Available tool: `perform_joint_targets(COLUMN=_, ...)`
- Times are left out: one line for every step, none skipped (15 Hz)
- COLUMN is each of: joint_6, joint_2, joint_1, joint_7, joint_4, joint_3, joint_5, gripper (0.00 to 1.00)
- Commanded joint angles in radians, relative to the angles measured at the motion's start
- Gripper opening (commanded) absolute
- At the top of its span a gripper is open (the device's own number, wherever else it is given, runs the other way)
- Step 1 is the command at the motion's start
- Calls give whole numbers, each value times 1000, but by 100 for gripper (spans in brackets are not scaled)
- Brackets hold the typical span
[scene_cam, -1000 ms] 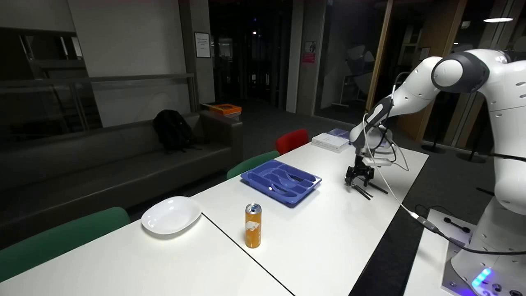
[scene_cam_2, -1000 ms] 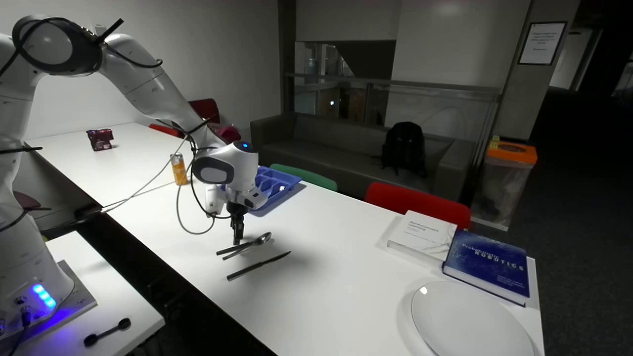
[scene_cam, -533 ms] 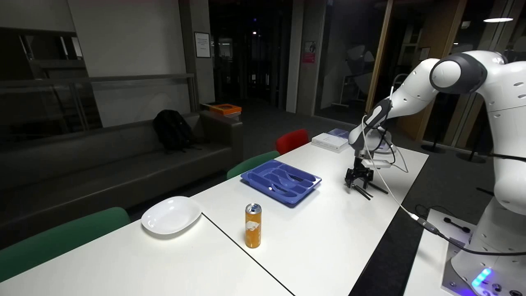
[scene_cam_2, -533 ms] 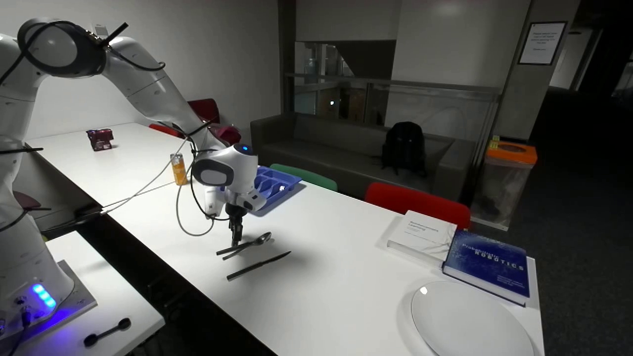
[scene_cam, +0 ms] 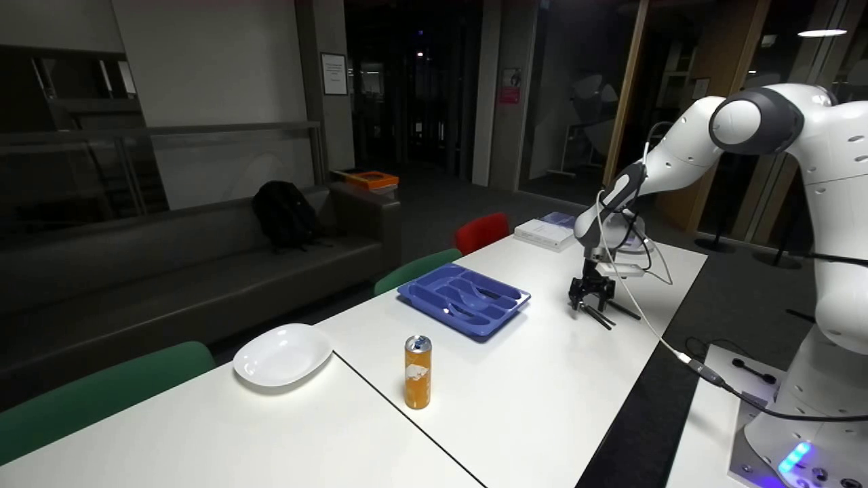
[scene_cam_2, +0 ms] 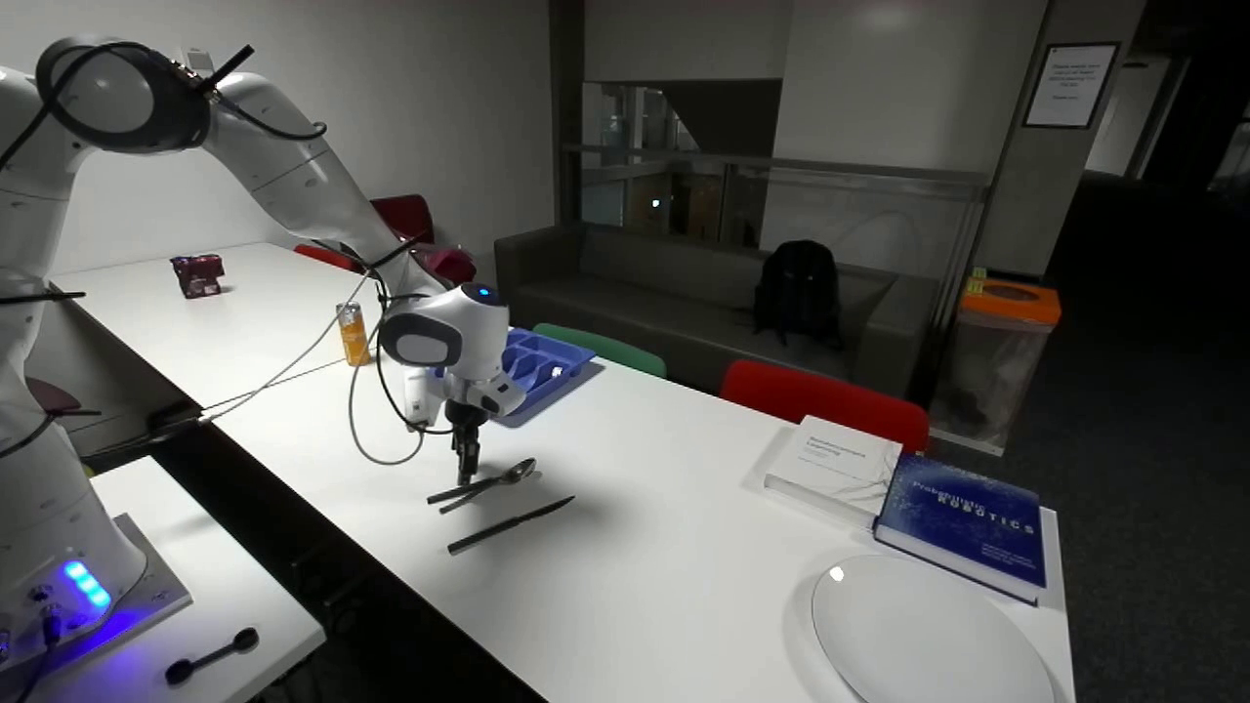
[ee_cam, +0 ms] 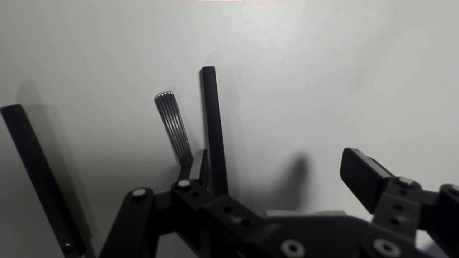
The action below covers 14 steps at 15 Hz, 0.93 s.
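Gripper: fingers spread wide, grasping nothing; tips low, close above the white table.

Black handle: on the table, between the spread fingers as the wrist view shows it, close by one of them; contact cannot be told. Judged to belong to the spoon, which lies right by the fingertips in an exterior view.

Ribbed metal piece: on the table, to the outer side of that same finger and partly hidden by it; tines or handle end, cannot be told.

Knife: flat on the table, roughly alongside the spoon but apart from it, outside the fingers' reach as they stand.

Progress, as judged: approach done or nearly so, the fingers being down at the handles. Grasp not yet made. Spoon, ribbed metal piece and knife all lie on the table, none lifted. Outstanding: a firm hold on any of these.

Tray: blue, with compartments, on the table, well apart from the gripper; whether it holds anything is unclear.

Can: orange, upright, beyond the tray from the gripper.

Dish: white, deep, near the can.

Plate: white, at the opposite end of the table.

Books: white one and blue one, side by side near the plate.
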Motion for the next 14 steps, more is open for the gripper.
perform_joint_targets(joint_6=3, joint_2=12, joint_1=-20, joint_7=5, joint_4=17, joint_3=12, joint_5=-25, gripper=100)
perform_joint_targets(joint_6=-2, joint_2=14, joint_1=-20, joint_7=4, joint_4=20, joint_3=11, joint_5=-29, gripper=100)
perform_joint_targets(joint_6=-8, joint_2=16, joint_1=-21, joint_7=3, joint_4=24, joint_3=11, joint_5=-31, gripper=100)
perform_joint_targets(joint_6=-15, joint_2=19, joint_1=-24, joint_7=0, joint_4=27, joint_3=14, joint_5=-30, gripper=100)
perform_joint_targets(joint_6=-14, joint_2=22, joint_1=-24, joint_7=2, joint_4=28, joint_3=13, joint_5=-32, gripper=100)
perform_joint_targets(joint_6=-16, joint_2=25, joint_1=-24, joint_7=3, joint_4=29, joint_3=12, joint_5=-35, gripper=100)
perform_joint_targets(joint_6=-15, joint_2=29, joint_1=-25, joint_7=2, joint_4=30, joint_3=12, joint_5=-37, gripper=100)
perform_joint_targets(joint_6=-15, joint_2=33, joint_1=-26, joint_7=2, joint_4=32, joint_3=12, joint_5=-37, gripper=100)
perform_joint_targets(joint_6=-18, joint_2=37, joint_1=-26, joint_7=3, joint_4=36, joint_3=11, joint_5=-40, gripper=100)
perform_joint_targets(joint_6=-18, joint_2=39, joint_1=-26, joint_7=4, joint_4=38, joint_3=11, joint_5=-42, gripper=100)
perform_joint_targets(joint_6=-19, joint_2=41, joint_1=-24, joint_7=5, joint_4=39, joint_3=11, joint_5=-47, gripper=100)
perform_joint_targets(joint_6=-22, joint_2=42, joint_1=-23, joint_7=6, joint_4=42, joint_3=10, joint_5=-53, gripper=100)
perform_joint_targets(joint_6=-27, joint_2=46, joint_1=-22, joint_7=7, joint_4=47, joint_3=10, joint_5=-58, gripper=100)
perform_joint_targets(joint_6=-33, joint_2=49, joint_1=-21, joint_7=8, joint_4=52, joint_3=11, joint_5=-64, gripper=100)
